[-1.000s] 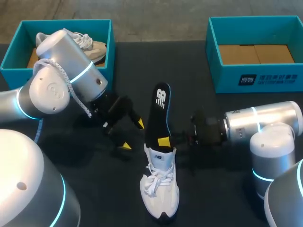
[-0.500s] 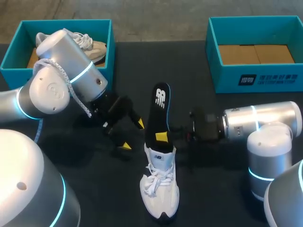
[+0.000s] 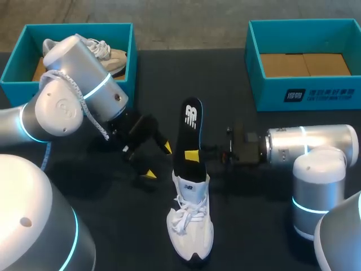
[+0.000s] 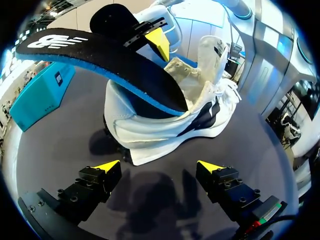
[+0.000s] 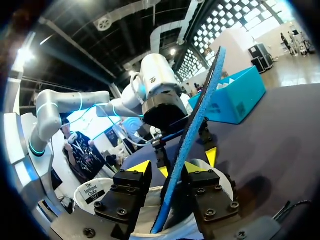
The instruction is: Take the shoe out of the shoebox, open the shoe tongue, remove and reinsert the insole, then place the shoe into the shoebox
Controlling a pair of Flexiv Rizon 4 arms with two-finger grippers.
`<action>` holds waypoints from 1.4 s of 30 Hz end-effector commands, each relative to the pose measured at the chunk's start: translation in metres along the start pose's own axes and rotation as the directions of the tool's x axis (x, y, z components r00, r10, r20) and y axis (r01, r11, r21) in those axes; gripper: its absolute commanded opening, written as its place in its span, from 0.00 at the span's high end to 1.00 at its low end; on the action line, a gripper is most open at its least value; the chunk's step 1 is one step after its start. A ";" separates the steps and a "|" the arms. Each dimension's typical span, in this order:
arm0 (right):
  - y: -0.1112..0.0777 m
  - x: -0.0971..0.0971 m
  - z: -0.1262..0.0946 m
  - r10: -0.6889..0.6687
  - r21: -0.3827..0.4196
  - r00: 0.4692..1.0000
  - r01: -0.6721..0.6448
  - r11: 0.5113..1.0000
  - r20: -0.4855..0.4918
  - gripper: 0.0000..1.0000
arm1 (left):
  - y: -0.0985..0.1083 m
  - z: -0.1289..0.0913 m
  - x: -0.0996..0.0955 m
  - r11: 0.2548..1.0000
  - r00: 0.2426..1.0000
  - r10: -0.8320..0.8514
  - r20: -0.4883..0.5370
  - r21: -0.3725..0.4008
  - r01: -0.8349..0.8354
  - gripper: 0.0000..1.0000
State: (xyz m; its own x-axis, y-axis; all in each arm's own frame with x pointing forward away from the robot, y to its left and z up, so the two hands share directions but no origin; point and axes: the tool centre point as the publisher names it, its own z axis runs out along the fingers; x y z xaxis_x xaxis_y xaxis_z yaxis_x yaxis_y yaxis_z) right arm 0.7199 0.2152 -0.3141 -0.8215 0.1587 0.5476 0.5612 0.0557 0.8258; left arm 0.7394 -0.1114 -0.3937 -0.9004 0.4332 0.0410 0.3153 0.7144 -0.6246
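Dark surface (image 3: 259, 226) carries a white sneaker (image 3: 190, 226) at lower centre, with a black insole (image 3: 190, 127) rising out of its opening. From the right edge, the right arm lies level, its right end effector (image 3: 193, 156) clamped on the insole (its second finger is hidden from above). Angled down from the upper left, the left end effector (image 3: 158, 161) hangs spread just beside the sneaker, gripping nothing. A teal shoebox (image 3: 282, 93) sits upper right.
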 end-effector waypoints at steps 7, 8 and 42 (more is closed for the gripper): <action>0.002 -0.003 0.004 0.016 -0.073 1.000 -0.016 0.997 0.010 0.63 | 0.000 0.001 0.000 1.000 1.000 0.000 0.001 -0.004 0.000 0.00; 0.001 -0.003 0.004 0.017 -0.075 1.000 -0.016 0.997 0.010 0.63 | 0.000 0.001 0.000 1.000 1.000 0.000 0.001 -0.004 0.000 0.00; 0.004 0.009 0.019 0.029 -0.069 1.000 -0.029 0.997 0.004 1.00 | 0.000 0.001 0.000 1.000 1.000 0.000 0.001 -0.004 0.000 0.00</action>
State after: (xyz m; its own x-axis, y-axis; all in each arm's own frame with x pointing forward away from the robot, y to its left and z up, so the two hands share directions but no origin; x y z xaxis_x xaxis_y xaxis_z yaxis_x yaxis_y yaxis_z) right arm 0.7161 0.2320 -0.3080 -0.8045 0.1616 0.5716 0.5765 -0.0191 0.8168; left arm 0.7394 -0.1114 -0.3937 -0.9004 0.4332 0.0410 0.3153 0.7145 -0.6246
